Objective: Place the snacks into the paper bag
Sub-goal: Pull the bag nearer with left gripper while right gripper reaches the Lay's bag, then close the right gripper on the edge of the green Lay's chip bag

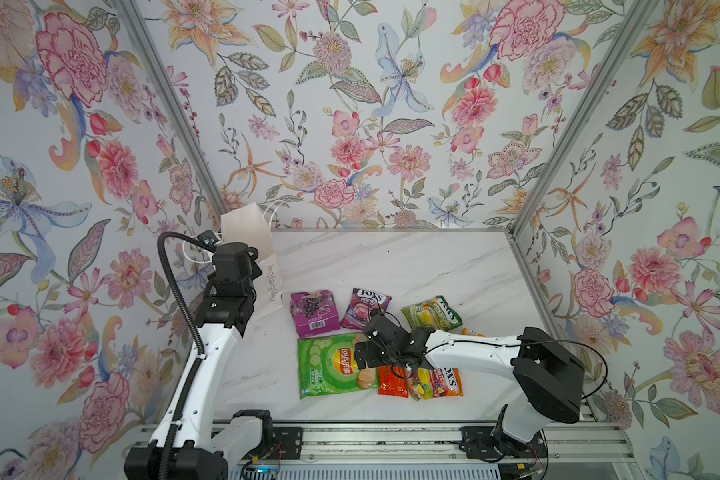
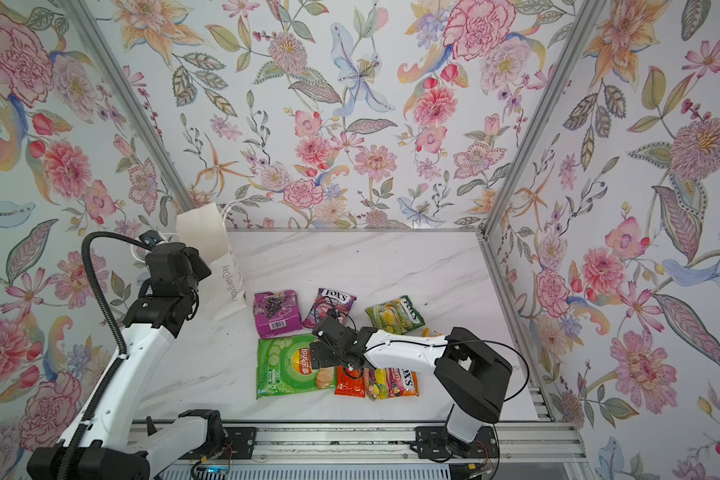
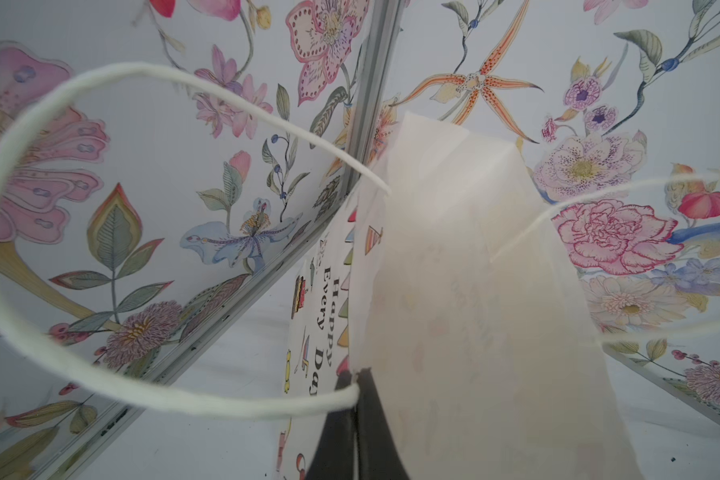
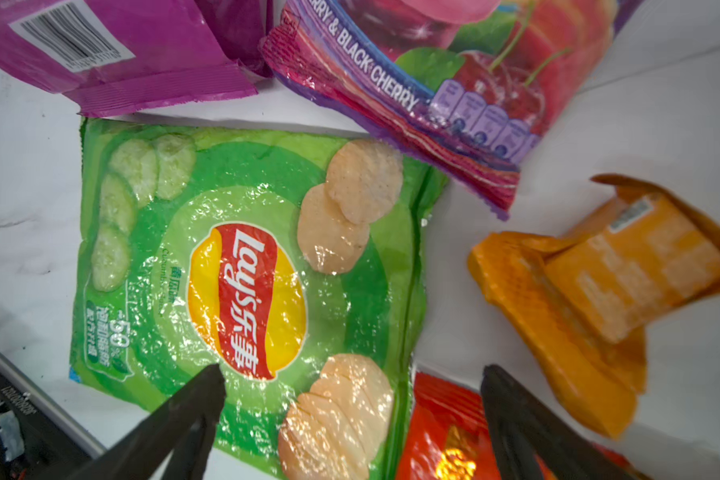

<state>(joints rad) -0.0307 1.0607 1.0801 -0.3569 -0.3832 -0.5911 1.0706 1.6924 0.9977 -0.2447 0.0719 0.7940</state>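
At ten o'clock on the bench [image 1: 391, 266], the left claw [image 3: 356, 376] pinches the rim of the paper bag [image 1: 246, 224], propping it upright. The snacks [image 1: 312, 311] all lie outside; none looks packed yet. Toward seven o'clock, the right claw [image 4: 353, 370] hangs wide above the green Lay's chips bag [image 1: 329, 365]

chips bag [image 1: 329, 365]: green | grape pack [image 1: 312, 318]: purple | paper bag [image 1: 244, 224]: white | walls [image 1: 350, 104]: floral | table [image 1: 391, 262]: white marble

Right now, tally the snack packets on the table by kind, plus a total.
Large glossy green chips bag: 1
Glossy purple grape pack: 1
FOX'S candy bags, purple, green, orange: 3
Small glossy sachets, one red, two overlapping orange: 3
Total: 8
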